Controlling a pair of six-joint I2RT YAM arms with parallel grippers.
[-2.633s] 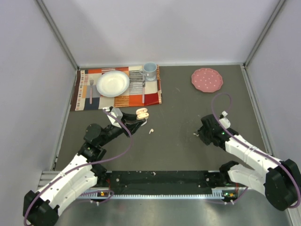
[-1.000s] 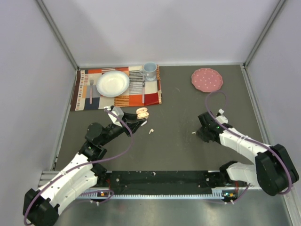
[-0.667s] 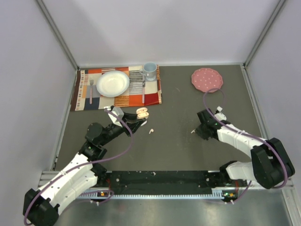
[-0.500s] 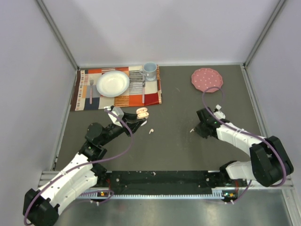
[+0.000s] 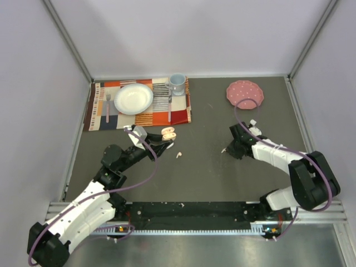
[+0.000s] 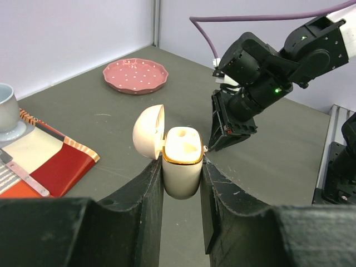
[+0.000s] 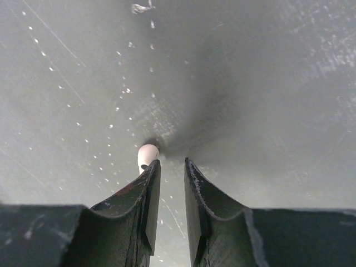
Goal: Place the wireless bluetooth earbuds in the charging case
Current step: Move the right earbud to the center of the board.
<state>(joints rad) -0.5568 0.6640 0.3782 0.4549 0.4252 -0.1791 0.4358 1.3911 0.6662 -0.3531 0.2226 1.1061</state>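
Note:
My left gripper [image 6: 182, 167] is shut on the cream charging case [image 6: 182, 164], which has a gold rim. It holds the case upright with the lid open to the left; it also shows in the top view [image 5: 168, 133]. My right gripper [image 7: 172, 162] points down at the table, its jaws a narrow gap apart with nothing between them. One white earbud [image 7: 147, 154] lies against the outside of its left fingertip, seen in the top view [image 5: 223, 150] too. Another earbud [image 5: 179, 154] lies on the table just right of the case.
A striped placemat [image 5: 181, 114] at the back left carries a white plate [image 5: 133, 98], cutlery and a blue cup [image 5: 177, 83]. A pink dotted plate [image 5: 245, 93] sits at the back right. Grey walls enclose the table on three sides.
My right gripper has moved left and slightly away from me, toward the case, and the earbud at its tip has slid along with it. The left arm and case have not moved.

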